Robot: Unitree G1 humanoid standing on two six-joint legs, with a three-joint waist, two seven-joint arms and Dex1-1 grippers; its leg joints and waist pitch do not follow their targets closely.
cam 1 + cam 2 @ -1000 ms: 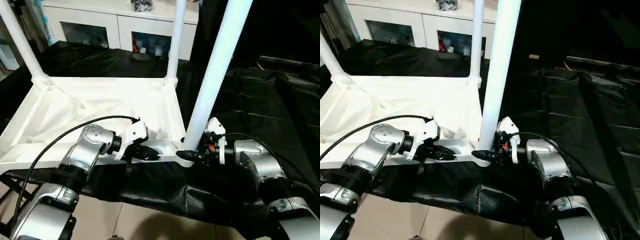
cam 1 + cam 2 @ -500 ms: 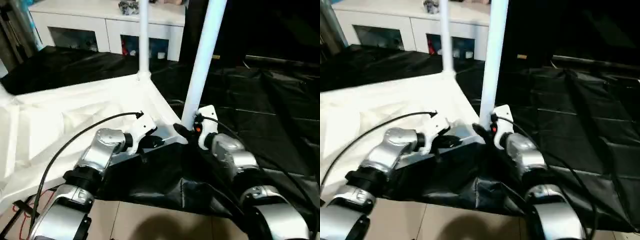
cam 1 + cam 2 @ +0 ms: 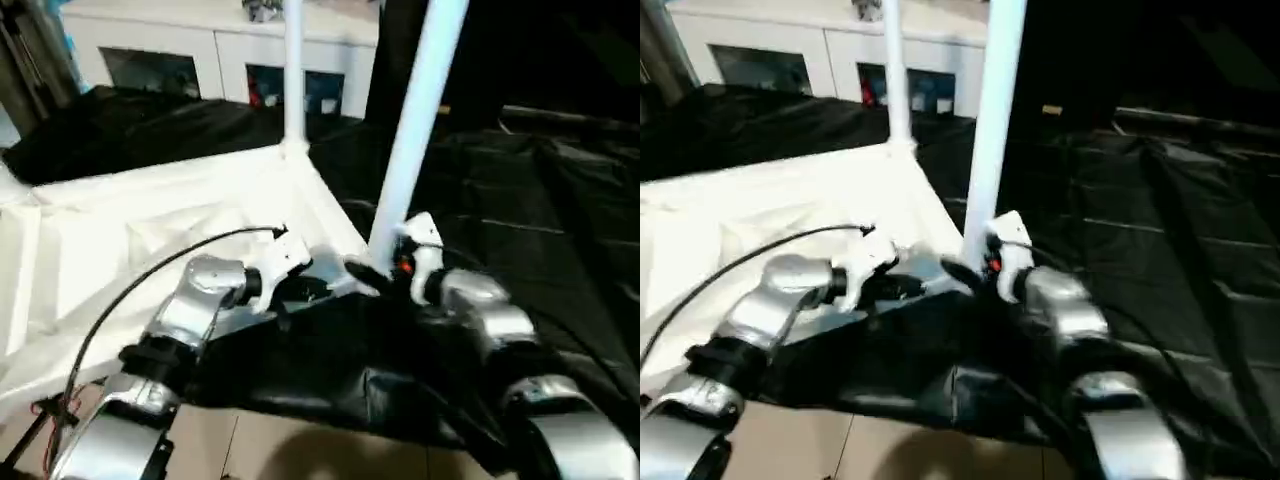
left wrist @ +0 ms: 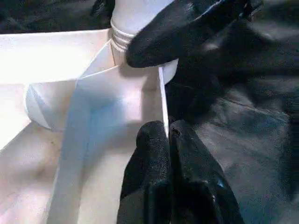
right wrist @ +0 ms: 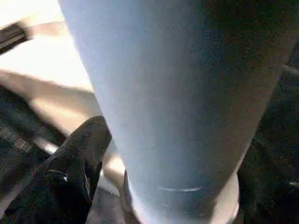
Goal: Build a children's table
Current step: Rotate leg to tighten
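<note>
The children's table lies upside down on black cloth, its white top [image 3: 120, 240] showing the ribbed underside. Two legs stand up from its sockets: a near leg [image 3: 415, 130] at the front right corner and a far leg [image 3: 293, 70] behind it. My left gripper [image 4: 166, 133] is shut on the thin front rim of the top, just left of that corner [image 3: 318, 288]. My right gripper [image 3: 368, 272] stands open round the near leg's base [image 5: 177, 116]. One of its fingers [image 5: 79, 163] sits a little off the leg. The other finger is hidden behind the leg.
A white cabinet [image 3: 170, 50] with glass-fronted compartments stands at the back. Wrinkled black cloth [image 3: 540, 200] covers the surface to the right and hangs over the front edge above the tiled floor [image 3: 270, 450]. A black cable [image 3: 150, 265] loops over my left forearm.
The table top has swung so its front right corner sits further in and the near leg stands more upright. The view has shifted too. My right finger has eased off the leg.
</note>
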